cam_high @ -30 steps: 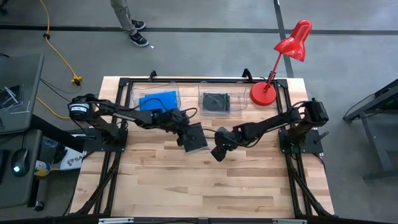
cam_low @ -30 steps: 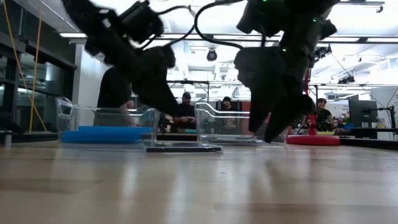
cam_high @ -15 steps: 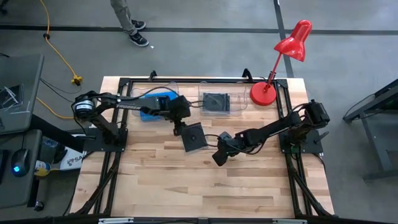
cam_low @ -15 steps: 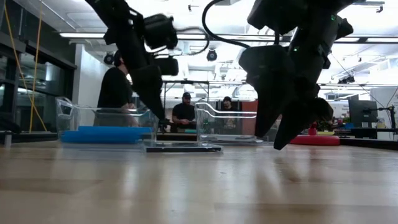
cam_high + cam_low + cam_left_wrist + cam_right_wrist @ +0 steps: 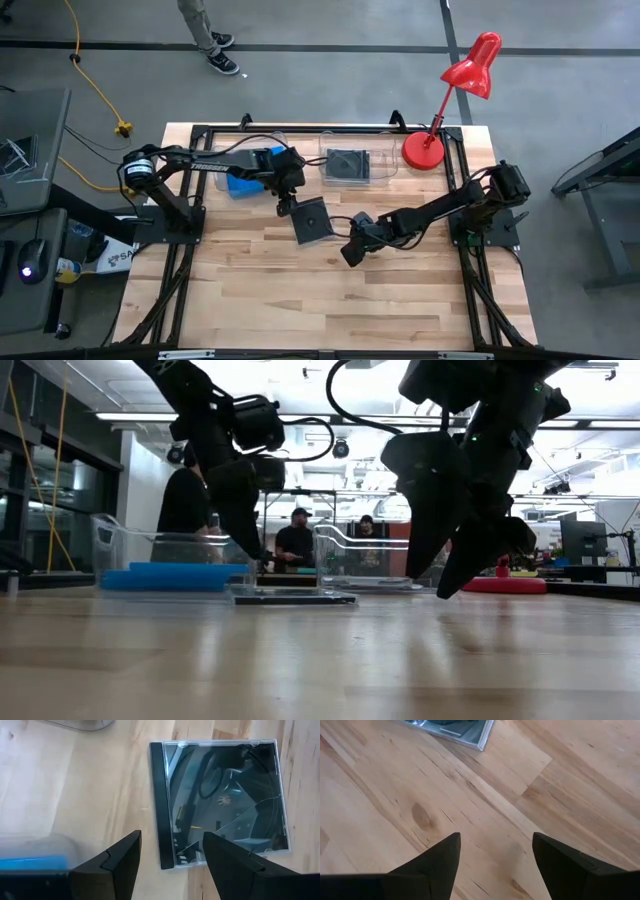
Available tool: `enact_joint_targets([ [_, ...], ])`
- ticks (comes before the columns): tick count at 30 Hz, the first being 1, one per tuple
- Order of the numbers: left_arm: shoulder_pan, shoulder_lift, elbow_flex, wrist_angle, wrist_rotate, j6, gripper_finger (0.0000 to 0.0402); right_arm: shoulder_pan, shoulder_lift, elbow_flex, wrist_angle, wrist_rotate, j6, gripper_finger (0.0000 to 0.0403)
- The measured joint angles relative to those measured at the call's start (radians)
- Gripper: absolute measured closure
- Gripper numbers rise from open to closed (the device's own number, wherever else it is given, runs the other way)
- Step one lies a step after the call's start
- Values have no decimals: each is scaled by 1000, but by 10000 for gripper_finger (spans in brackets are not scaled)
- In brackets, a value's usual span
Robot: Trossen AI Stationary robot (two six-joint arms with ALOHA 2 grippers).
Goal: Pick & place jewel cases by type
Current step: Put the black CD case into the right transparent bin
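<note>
A square black jewel case [image 5: 312, 222] lies flat on the wooden table, also seen in the left wrist view [image 5: 220, 800] and the low view [image 5: 290, 598]. My left gripper [image 5: 285, 206] hovers open just beyond the case's far-left edge, its fingers [image 5: 120, 862] above bare wood. My right gripper [image 5: 349, 251] hangs open to the case's right and touches nothing [image 5: 495, 845]. Bright blue cases [image 5: 240, 165] lie in the left clear tub [image 5: 165, 575]. A black case [image 5: 348, 165] lies in the right clear tub.
Two clear tubs [image 5: 268, 140] [image 5: 385, 160] stand side by side along the far edge. A red desk lamp [image 5: 423, 150] stands at the far right corner. Bare wood stretches across the near half of the table [image 5: 330, 300]. People stand in the room behind.
My left gripper has drawn back from over the black case toward the far-left, nearer the blue tub. The case stays flat on the table. My right gripper has shifted slightly toward the near edge.
</note>
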Motion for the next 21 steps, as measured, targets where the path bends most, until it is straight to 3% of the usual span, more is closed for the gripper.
enact_joint_targets([
  [8,-7,1,1,51,12,31,190,0,0,0,-2,0,-1,163],
  [16,-92,-2,86,60,-25,213,190,-2,0,0,-20,4,-1,163],
  [21,-139,-2,90,0,9,139,190,-2,0,0,-22,5,-1,163],
])
